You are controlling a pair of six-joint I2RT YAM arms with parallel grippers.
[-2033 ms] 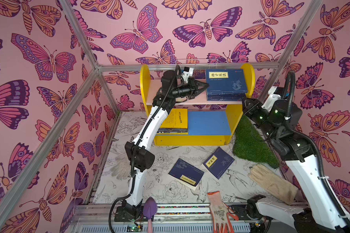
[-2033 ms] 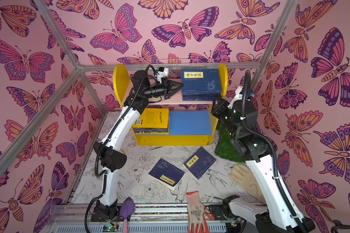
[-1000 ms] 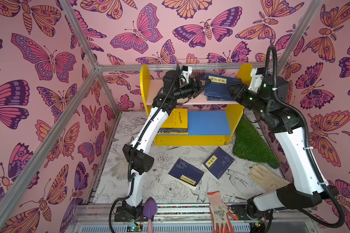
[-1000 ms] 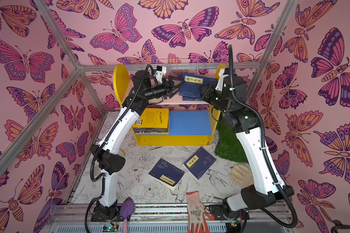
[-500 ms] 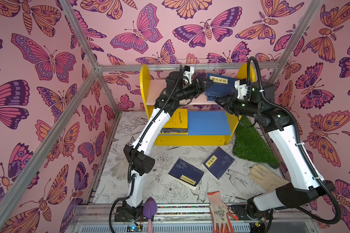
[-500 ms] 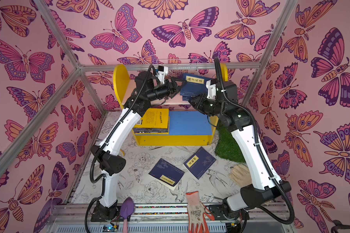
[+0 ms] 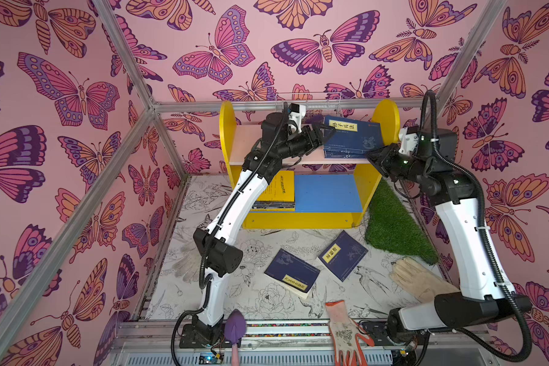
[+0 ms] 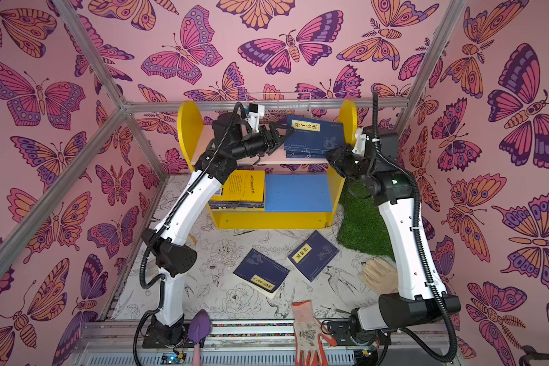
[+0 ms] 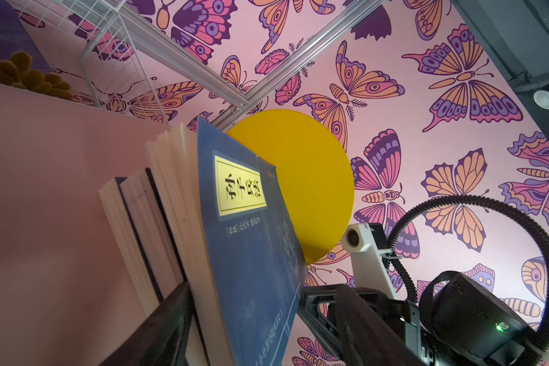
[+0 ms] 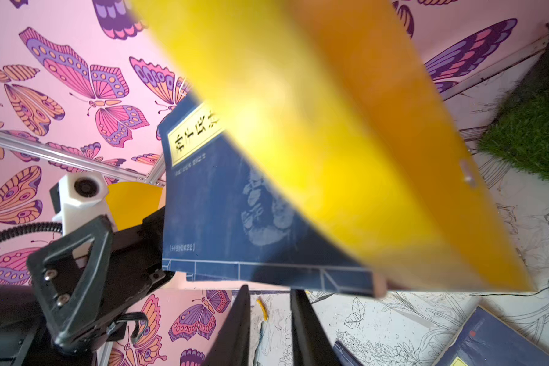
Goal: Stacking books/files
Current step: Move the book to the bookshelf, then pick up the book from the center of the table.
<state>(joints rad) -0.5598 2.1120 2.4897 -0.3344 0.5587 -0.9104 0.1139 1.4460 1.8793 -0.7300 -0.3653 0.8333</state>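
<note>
A navy book with a yellow title label [image 7: 352, 136] [image 8: 311, 136] tops a small stack of books [image 7: 343, 155] on the yellow shelf unit's upper board [image 7: 244, 149]. Its left edge is tilted up. My left gripper [image 7: 328, 131] [image 9: 244, 294] is open and straddles that edge [image 9: 254, 253], one finger under the book and one over the cover. My right gripper [image 7: 373, 158] [image 10: 270, 290] hangs at the stack's front right corner, jaws a narrow gap apart with nothing between. Two navy books [image 7: 293, 272] [image 7: 343, 255] lie on the floor. A yellow-topped pile [image 7: 278, 190] sits on the lower shelf.
A green grass mat [image 7: 393, 221] lies right of the shelf unit. A beige glove [image 7: 419, 279] and a white-and-orange glove [image 7: 346, 332] lie at the front right, a purple trowel [image 7: 235, 329] at the front rail, a pale glove [image 7: 184, 266] by my left arm.
The top book's left edge has come up off the stack. My right arm reached in to the shelf, then drew back to its front right corner, its jaws narrowing.
</note>
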